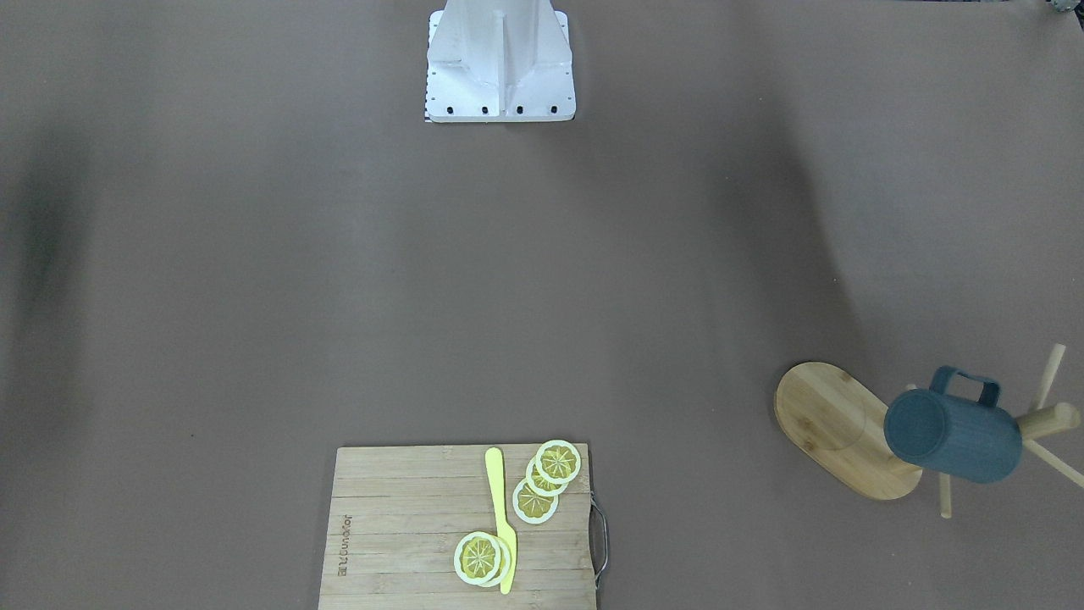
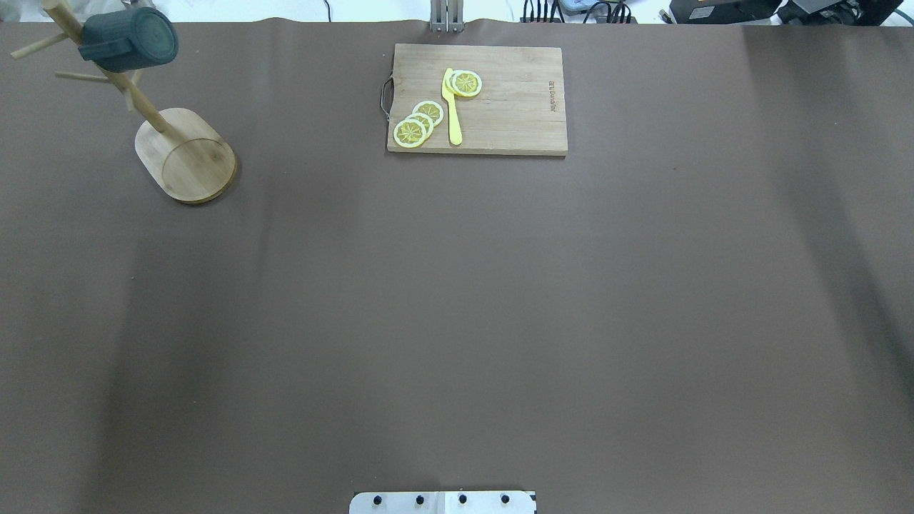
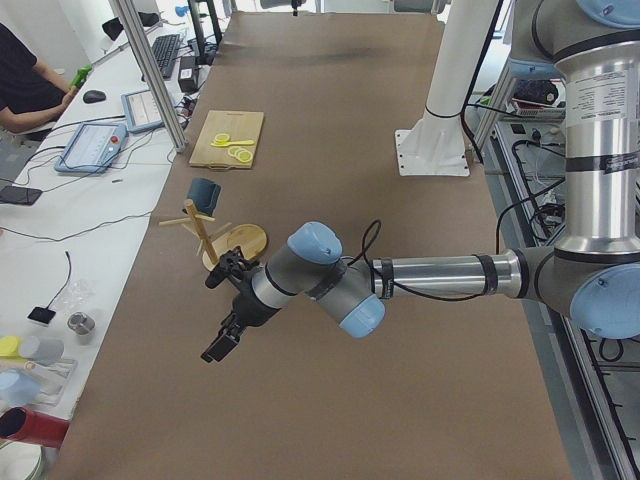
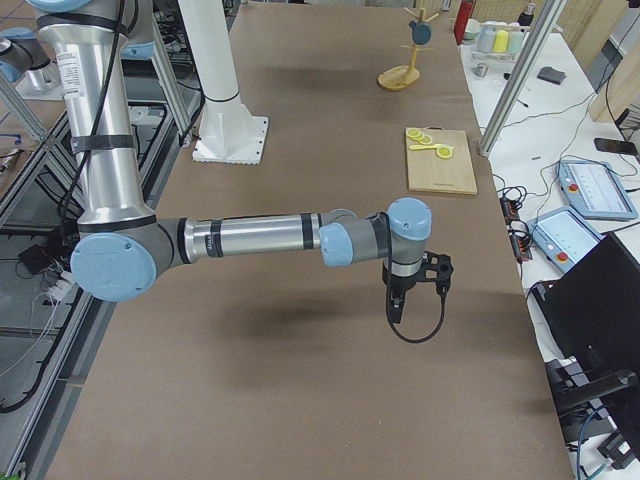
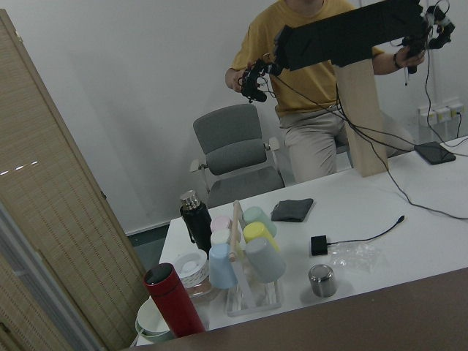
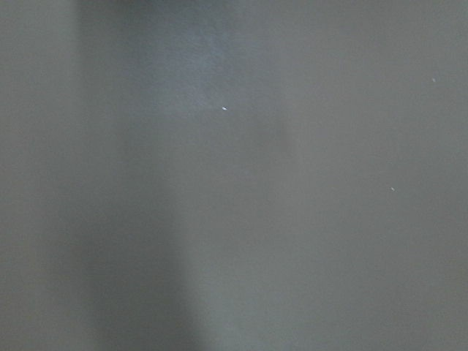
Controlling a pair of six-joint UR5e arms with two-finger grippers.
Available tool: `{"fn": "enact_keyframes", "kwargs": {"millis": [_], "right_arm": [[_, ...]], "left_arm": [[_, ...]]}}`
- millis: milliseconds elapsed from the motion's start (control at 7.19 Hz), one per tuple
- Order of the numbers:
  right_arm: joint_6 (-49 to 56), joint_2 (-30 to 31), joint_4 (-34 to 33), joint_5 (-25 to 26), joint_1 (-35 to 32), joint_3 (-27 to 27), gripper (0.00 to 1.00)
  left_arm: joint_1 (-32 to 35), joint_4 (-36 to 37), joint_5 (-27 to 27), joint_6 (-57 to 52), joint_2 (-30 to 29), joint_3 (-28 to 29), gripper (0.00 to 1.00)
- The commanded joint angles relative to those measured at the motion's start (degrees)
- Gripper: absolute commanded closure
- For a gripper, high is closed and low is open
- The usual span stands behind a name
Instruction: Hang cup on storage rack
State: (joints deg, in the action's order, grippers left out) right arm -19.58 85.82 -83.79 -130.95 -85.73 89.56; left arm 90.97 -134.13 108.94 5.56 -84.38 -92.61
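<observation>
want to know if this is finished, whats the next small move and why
Probably none beyond keeping both arms where they are: the cup already hangs up on the storage rack, lifted off the table. The left gripper and the right gripper both hang clear of it, so nothing seems left to place.

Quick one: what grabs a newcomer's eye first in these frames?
The dark blue cup already hanging sideways on the storage rack at the table's far left corner. Next, the cutting board with lemon slices and a yellow knife at the far edge, middle. The left arm and right arm both hover over the table, away from the rack.
</observation>
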Motion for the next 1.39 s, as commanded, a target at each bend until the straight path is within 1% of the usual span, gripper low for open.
{"fn": "enact_keyframes", "kwargs": {"millis": [0,139,278,418,557,696,835,974,1113,1253], "right_arm": [[3.14,5.04,-0.05,-3.34,-4.69,0.09,0.0],[3.14,6.01,-0.05,-3.44,-5.58,0.09,0.0],[3.06,6.54,0.03,-3.7,-5.76,0.09,0.0],[3.06,6.55,0.12,-4.4,-5.77,0.09,0.0],[3.06,6.46,0.21,-4.58,-5.77,0.09,0.0],[3.06,6.29,0.21,-4.58,-5.85,0.09,0.0],[3.06,6.03,0.12,-4.58,-5.85,0.18,0.0],[3.06,6.02,0.12,-4.67,-5.85,0.18,0.0],[3.06,6.37,0.12,-4.67,-5.85,0.62,0.0],[3.06,6.55,0.12,-4.67,-5.85,0.88,0.0]], "left_arm": [[2.28,15.22,5.57,-4.49,-3.59,-3.08,0.02],[2.19,19.65,6.11,-4.51,-4.65,-3.71,0.02],[2.19,20.57,9.5,-4.07,-4.14,-3.11,0.02],[2.19,20.23,16.5,-3.72,-2.74,-2.32,0.02],[2.1,19.88,19.79,-4.24,-1.77,-1.44,0.02],[2.1,19.44,19.73,-4.33,-1.24,-1.09,0.02],[1.93,15.17,19.47,-4.33,-0.88,3.44,0.02],[1.06,6.77,18.86,-4.33,-1.14,9.58,0.02],[0.88,7.56,19.46,-3.63,-2.27,9.2,0.02],[-0.17,18.01,20.08,-1.02,-4.02,4.33,0.02]]}}
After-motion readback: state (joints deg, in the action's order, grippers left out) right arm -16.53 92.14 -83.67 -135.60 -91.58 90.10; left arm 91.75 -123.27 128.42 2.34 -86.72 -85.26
